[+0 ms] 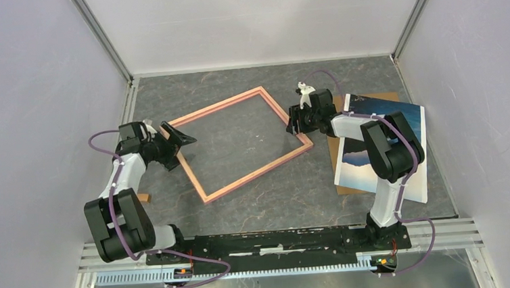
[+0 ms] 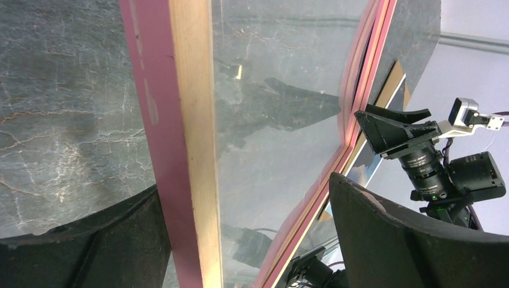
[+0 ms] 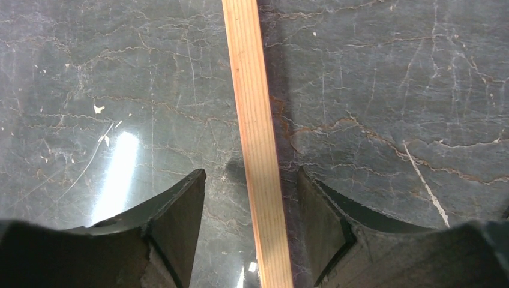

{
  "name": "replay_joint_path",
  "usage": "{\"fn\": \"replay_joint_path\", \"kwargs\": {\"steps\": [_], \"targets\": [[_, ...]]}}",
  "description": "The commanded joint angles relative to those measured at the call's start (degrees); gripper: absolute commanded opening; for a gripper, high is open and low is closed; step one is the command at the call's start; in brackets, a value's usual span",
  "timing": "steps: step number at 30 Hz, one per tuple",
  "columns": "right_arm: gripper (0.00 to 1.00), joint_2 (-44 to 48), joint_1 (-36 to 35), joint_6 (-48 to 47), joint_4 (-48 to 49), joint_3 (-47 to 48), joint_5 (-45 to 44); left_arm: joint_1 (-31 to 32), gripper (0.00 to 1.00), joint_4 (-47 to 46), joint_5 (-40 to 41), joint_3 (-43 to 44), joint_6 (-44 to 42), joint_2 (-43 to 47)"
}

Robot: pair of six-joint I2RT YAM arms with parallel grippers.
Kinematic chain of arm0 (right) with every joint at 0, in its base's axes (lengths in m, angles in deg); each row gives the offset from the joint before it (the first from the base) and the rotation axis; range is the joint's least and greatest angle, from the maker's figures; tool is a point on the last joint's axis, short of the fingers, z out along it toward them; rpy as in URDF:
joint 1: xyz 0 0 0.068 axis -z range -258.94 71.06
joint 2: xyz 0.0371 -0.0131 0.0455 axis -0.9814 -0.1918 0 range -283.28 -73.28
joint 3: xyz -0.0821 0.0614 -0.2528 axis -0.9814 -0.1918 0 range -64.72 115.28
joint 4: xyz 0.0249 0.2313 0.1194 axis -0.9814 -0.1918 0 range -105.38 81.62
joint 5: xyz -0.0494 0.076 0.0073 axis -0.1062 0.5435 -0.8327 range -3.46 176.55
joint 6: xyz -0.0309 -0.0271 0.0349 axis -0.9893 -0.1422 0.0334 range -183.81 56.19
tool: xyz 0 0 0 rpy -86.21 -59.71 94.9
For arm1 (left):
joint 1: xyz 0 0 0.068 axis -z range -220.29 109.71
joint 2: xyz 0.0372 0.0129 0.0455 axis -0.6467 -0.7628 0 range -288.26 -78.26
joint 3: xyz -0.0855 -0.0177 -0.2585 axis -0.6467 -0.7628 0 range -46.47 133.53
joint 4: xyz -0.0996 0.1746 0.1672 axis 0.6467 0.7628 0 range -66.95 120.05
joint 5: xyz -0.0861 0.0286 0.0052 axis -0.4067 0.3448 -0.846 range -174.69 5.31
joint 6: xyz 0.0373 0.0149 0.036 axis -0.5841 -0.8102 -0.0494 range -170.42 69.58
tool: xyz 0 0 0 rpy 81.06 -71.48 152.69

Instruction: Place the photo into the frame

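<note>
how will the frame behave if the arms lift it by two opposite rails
The frame has thin wood-grained rails around a wide opening, so it looks light and may twist a little. A glossy pane seems to fill it, judging by reflections in the left wrist view, so treat it as fragile. The right gripper straddles a narrow rail, so little is there to grip.

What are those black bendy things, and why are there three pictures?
They are two robot arms bolted to a table. One picture looks down from above; the other two come from little cameras on each wrist, so you see the arm's own fingers. On the table lie a pink frame and, to the right, a photo resting on a brown board. The left gripper and the right gripper each have their open fingers either side of a frame rail. Nothing is pinched yet.
</note>
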Motion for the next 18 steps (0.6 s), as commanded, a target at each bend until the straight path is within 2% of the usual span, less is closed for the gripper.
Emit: {"fn": "replay_joint_path", "kwargs": {"steps": [1, 6, 14, 16, 18], "targets": [[0.62, 1.92, -0.13, -0.36, 0.35, -1.82, -1.02, 1.58, 0.95, -0.38, 0.86, 2.42, -2.41, 0.83], [0.44, 1.44, -0.07, -0.12, 1.23, -2.32, -1.69, 2.28, 0.91, 0.14, 3.36, 3.93, -1.00, 1.76], [0.19, 3.42, 0.58, 2.17, 4.03, -5.83, -3.84, 2.05, 0.87, -6.35, -2.09, 3.60, 4.91, 0.42], [0.11, 5.00, 0.86, 2.69, 5.79, -7.11, -2.97, 2.04, 0.90, -6.08, -0.45, 3.55, 4.83, -0.69], [0.03, 7.04, 0.84, 2.76, 6.43, -7.92, -2.48, 2.11, 0.99, -4.65, 2.01, 3.97, 3.88, -1.93]]}}
